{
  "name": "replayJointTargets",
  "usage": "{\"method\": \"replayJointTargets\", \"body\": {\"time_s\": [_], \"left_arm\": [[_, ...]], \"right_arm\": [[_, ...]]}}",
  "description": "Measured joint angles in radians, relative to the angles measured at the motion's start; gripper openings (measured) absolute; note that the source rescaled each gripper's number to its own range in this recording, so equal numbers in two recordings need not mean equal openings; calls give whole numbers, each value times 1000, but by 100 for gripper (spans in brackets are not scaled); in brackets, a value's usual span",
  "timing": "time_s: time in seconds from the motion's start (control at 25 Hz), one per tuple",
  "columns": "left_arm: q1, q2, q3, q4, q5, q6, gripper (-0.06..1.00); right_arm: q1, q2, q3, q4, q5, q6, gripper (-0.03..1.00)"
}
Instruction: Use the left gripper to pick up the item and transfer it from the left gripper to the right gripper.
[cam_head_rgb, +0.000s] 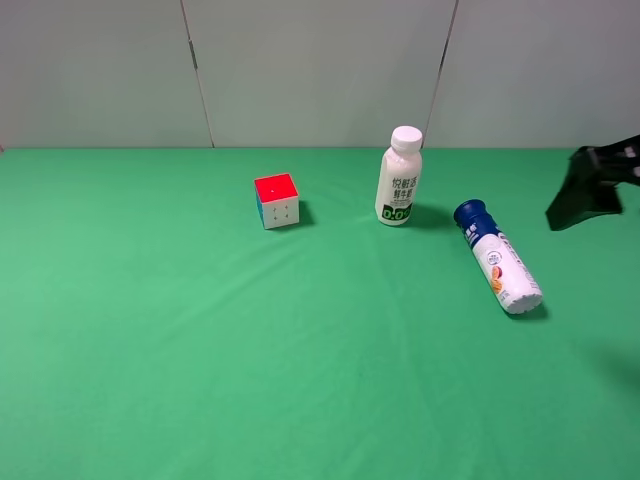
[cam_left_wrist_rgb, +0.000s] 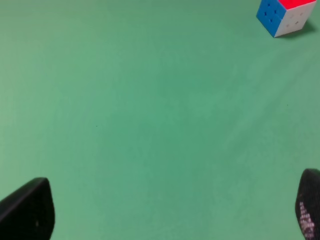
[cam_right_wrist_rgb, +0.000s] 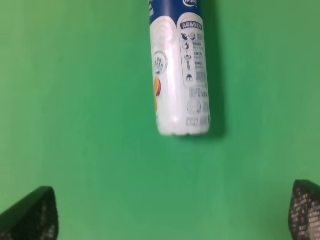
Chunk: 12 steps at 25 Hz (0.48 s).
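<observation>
The item (cam_head_rgb: 497, 256) is a white bottle with a dark-blue cap, lying on its side on the green cloth at the right, cap toward the back. The right wrist view shows its white body (cam_right_wrist_rgb: 180, 75) ahead of my right gripper (cam_right_wrist_rgb: 167, 215), whose two fingertips stand far apart with nothing between them. The right arm's black bulk (cam_head_rgb: 592, 188) shows at the right edge of the high view, behind and right of the item. My left gripper (cam_left_wrist_rgb: 167, 212) is open over bare cloth and holds nothing. It is out of the high view.
A red-topped puzzle cube (cam_head_rgb: 276, 200) sits at the back centre-left, also seen as the cube (cam_left_wrist_rgb: 286, 15) far ahead of the left fingers. An upright white-capped bottle (cam_head_rgb: 398, 178) stands just left of the item's cap. The green cloth (cam_head_rgb: 200, 350) covers the table.
</observation>
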Motion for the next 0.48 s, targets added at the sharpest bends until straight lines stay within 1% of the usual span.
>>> {"method": "replayJointTargets", "body": {"time_s": [0.32,0.48], "left_arm": [[0,0,0,0,0,0,95],[0,0,0,0,0,0,95]], "right_arm": [[0,-402,116,-9,131,22,100],[0,-613,147,-11,167,30,100]]}}
